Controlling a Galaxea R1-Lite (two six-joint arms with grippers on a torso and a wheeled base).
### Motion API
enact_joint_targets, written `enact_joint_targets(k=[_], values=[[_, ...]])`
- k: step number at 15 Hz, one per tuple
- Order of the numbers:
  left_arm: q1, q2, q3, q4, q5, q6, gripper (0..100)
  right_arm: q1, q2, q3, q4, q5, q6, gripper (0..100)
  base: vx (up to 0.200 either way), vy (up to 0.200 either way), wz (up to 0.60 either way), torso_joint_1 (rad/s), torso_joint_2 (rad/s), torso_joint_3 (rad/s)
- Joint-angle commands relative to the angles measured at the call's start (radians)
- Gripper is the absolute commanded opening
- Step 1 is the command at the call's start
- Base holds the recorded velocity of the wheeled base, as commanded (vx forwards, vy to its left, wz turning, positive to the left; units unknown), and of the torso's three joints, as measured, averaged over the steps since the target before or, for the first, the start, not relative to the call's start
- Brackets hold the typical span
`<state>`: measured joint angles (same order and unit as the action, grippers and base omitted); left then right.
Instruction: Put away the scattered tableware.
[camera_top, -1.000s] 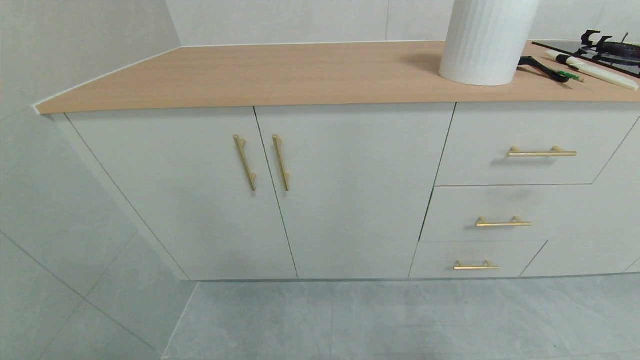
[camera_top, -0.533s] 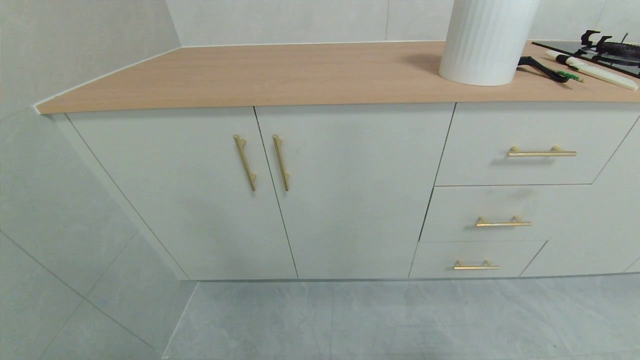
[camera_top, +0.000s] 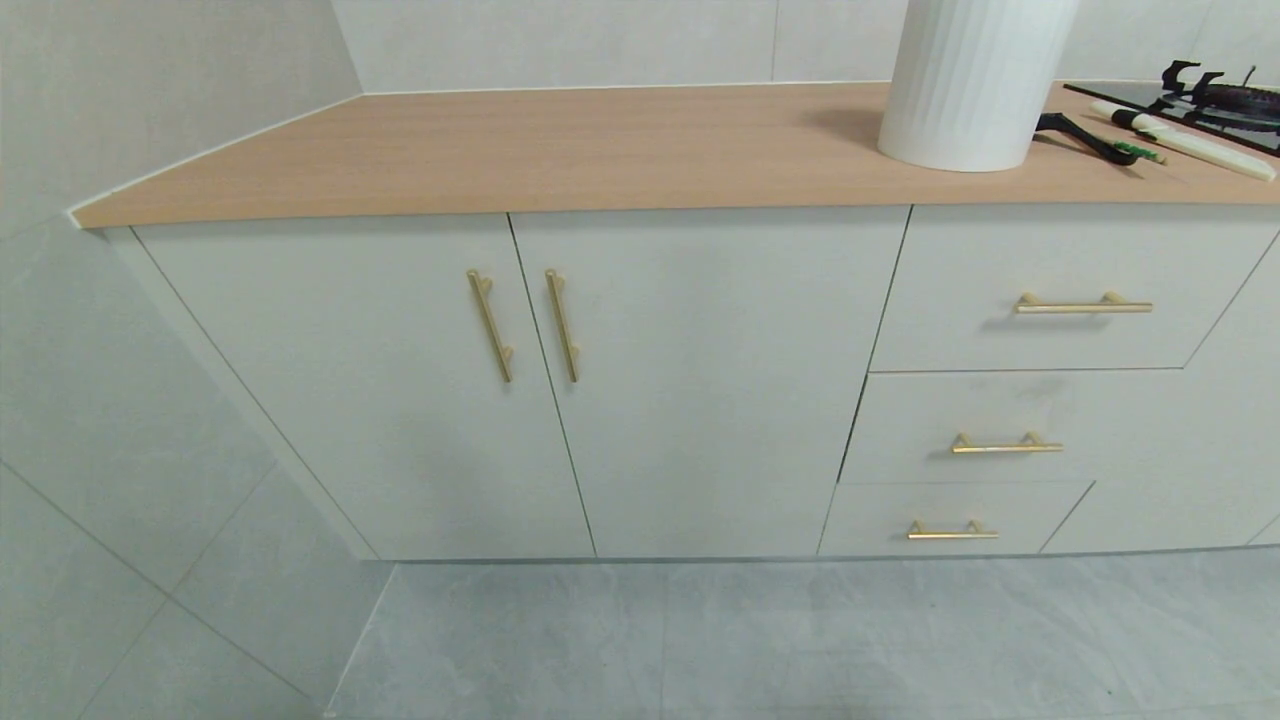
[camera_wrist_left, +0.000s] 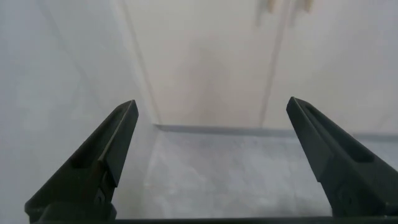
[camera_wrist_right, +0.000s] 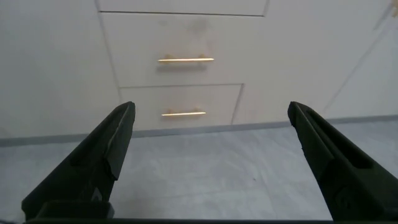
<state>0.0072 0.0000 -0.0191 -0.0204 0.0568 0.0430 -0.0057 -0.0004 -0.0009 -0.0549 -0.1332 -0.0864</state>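
Looks unstarted: black-handled utensil (camera_top: 1088, 136) and long white utensil (camera_top: 1195, 142) lie far right on tan wooden countertop (camera_top: 550, 150), white drawers (camera_top: 960, 330) shut, left gripper (camera_wrist_left: 211, 107) and right gripper (camera_wrist_right: 211, 109) both spread, empty.

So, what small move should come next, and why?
Probably lift the right gripper toward the black utensil and white utensil at the right end of the countertop; it and the left gripper, both open, hang low before the cabinet.

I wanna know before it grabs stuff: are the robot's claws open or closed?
Left gripper: open, holding nothing.
Right gripper: open, holding nothing.
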Motion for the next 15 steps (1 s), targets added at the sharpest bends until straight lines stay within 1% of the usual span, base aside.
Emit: enact_joint_targets(k=[1, 2, 3, 4, 6, 7, 15], values=[[0.000, 0.000, 0.015, 0.025, -0.057, 0.006, 100, 0.001, 0.003, 0.001, 0.000, 0.044, -0.003, 100, 0.000, 0.000, 0.00, 0.000, 0.00, 0.000], [0.000, 0.000, 0.015, 0.025, -0.061, 0.009, 100, 0.000, 0.003, 0.001, 0.009, 0.076, 0.000, 100, 0.000, 0.000, 0.00, 0.000, 0.00, 0.000], [0.000, 0.000, 0.015, 0.025, -0.060, 0.006, 100, 0.003, 0.003, -0.002, 0.078, 0.147, 0.011, 100, 0.000, 0.000, 0.00, 0.000, 0.00, 0.000], [0.000, 0.000, 0.016, 0.027, -0.060, -0.002, 100, 0.003, 0.003, -0.001, 0.064, 0.150, 0.060, 100, 0.000, 0.000, 0.00, 0.000, 0.00, 0.000], [0.000, 0.000, 0.016, 0.023, -0.061, -0.032, 100, 0.003, 0.002, -0.001, 0.063, 0.149, 0.071, 100, 0.000, 0.000, 0.00, 0.000, 0.00, 0.000], [0.000, 0.002, 0.016, 0.022, -0.060, -0.037, 100, 0.003, 0.003, -0.001, 0.063, 0.149, 0.070, 100, 0.000, 0.000, 0.00, 0.000, 0.00, 0.000], [0.000, 0.000, 0.016, 0.022, -0.061, -0.038, 100, 0.003, 0.002, -0.001, 0.063, 0.149, 0.071, 100, 0.000, 0.000, 0.00, 0.000, 0.00, 0.000]])
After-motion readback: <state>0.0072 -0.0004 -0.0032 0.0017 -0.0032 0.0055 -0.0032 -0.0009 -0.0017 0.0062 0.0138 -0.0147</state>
